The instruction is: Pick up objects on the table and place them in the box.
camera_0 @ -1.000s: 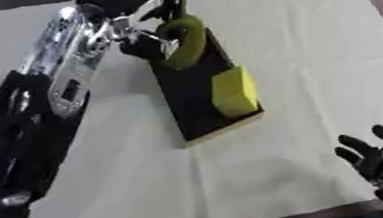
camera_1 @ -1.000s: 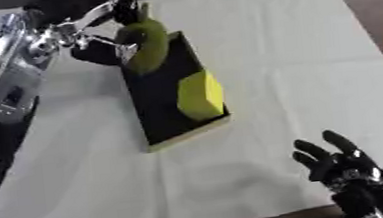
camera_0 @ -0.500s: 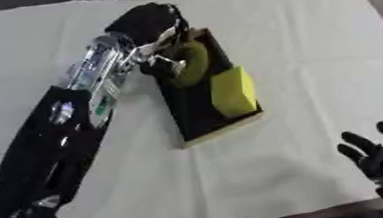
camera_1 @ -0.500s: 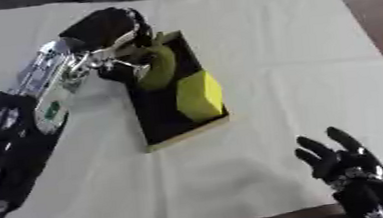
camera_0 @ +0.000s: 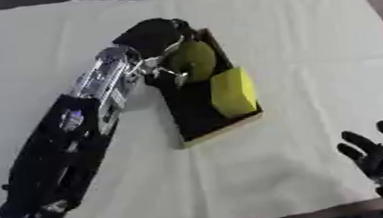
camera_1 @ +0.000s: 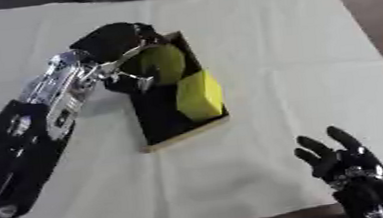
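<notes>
1. Left hand curled round green round obj, at far end of box.
2. Yellow block inside box, just beside green obj.
3. Right hand idle lower right, fingers spread, up.

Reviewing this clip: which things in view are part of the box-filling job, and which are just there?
Part of the job:
- box, dark inside, pale rim
- round green object, in the box's far end with the left hand curled on it
- yellow block, in the box

Just there:
- white cloth covering the table
- right hand, open, idle at lower right
</notes>
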